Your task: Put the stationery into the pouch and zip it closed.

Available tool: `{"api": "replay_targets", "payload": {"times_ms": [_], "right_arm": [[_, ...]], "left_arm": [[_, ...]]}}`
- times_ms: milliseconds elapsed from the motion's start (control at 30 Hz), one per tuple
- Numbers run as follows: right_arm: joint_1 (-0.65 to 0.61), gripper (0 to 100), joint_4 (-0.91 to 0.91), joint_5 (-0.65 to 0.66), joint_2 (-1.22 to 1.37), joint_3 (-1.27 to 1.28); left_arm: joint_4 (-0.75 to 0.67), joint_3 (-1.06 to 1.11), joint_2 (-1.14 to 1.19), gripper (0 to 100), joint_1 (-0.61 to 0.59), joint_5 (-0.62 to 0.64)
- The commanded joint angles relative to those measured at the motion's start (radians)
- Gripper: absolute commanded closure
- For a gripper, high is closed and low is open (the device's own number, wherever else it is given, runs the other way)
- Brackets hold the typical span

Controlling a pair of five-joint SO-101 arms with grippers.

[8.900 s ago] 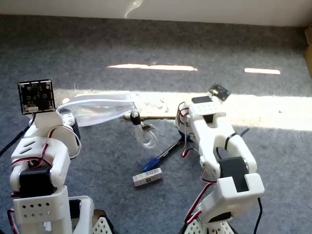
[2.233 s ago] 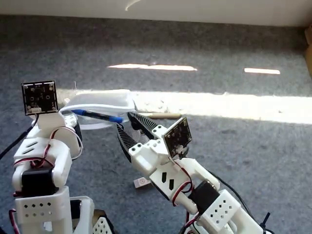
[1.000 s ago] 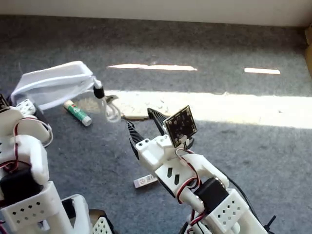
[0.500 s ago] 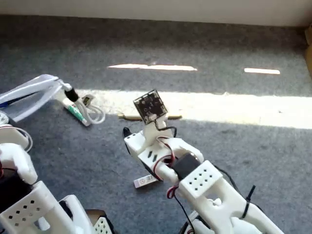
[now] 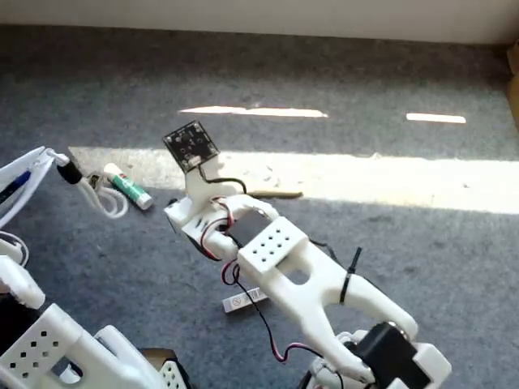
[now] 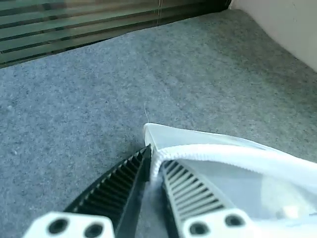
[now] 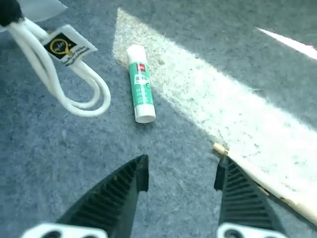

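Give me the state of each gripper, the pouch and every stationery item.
left gripper: shut on the pouch rim
right gripper: open, empty
pouch: held up, blue pen inside
glue stick: loose on the table
pencil: loose on the table
eraser: loose on the table

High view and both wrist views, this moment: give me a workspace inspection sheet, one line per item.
Surface: grey carpet with a sunlit band across it.
Job's things: pouch held at the high view's left edge, blue pen inside; glue stick, pencil and white block lying on the carpet; the pouch's white cord loop beside the glue stick.
Clutter: nothing seen.
Grippers: left gripper shut on the pouch's rim; right gripper open, above bare carpet short of the glue stick.
Cables: red and white wires along the right arm.
Surroundings: pale wall beyond the carpet.
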Motion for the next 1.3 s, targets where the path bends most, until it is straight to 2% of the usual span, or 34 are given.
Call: {"api": "replay_targets", "payload": {"times_ms": [0, 100, 233, 533, 1100, 1267], "right_arm": [[-0.030, 78.6, -0.005, 0.009, 0.076, -0.165], [-0.039, 78.3, -0.005, 0.011, 0.177, -0.269], [-0.041, 78.3, -0.005, 0.075, 0.317, -0.400], [-0.061, 78.3, -0.001, 0.084, 0.595, -0.656], [-0.065, 78.6, -0.001, 0.087, 0.869, -0.855], [-0.065, 78.6, 0.001, 0.144, 0.909, -0.860]], "left_arm": [[-0.005, -0.015, -0.005, 99, -0.012, 0.017], [0.011, -0.016, -0.005, 99, -0.012, 0.018], [0.011, -0.016, -0.005, 99, -0.010, 0.018], [0.003, 0.035, -0.005, 99, -0.018, 0.038], [0.002, 0.042, -0.005, 99, -0.018, 0.041], [0.005, 0.042, -0.005, 99, -0.018, 0.040]]}}
